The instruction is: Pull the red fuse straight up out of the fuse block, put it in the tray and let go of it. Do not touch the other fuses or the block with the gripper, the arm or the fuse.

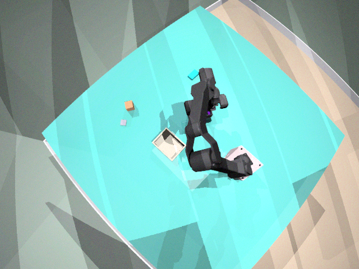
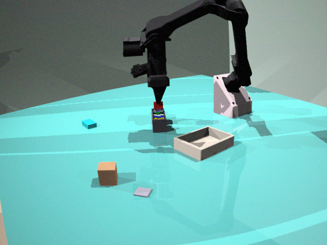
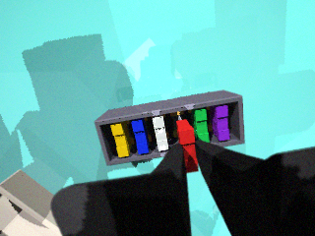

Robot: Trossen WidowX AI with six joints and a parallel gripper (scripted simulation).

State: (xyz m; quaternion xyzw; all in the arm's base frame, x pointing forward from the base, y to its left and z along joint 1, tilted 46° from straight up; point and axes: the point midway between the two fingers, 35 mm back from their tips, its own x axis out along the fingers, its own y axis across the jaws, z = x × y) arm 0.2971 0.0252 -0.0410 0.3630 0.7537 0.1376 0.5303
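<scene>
The red fuse [image 2: 158,105] [image 3: 186,134] is held upright between the fingertips of my gripper [image 2: 158,102] [image 3: 187,148], which is shut on it. The fuse is raised over the dark fuse block [image 2: 159,126] [image 3: 133,111], above the gap between the white fuse [image 3: 159,133] and the green fuse [image 3: 201,123]. Whether its lower end is fully clear of the block is hard to tell. The fingers hang close above the block's near rim in the wrist view. The beige tray [image 1: 162,151] [image 2: 216,149] [image 3: 26,191] has no fuse visible in it.
The yellow fuse [image 3: 120,140], blue fuse [image 3: 140,137] and purple fuse [image 3: 221,123] sit in the block. An orange cube [image 1: 129,105] [image 2: 107,174], a lilac flat square [image 1: 123,123] [image 2: 142,192] and a cyan flat block [image 1: 193,74] [image 2: 89,123] lie on the table.
</scene>
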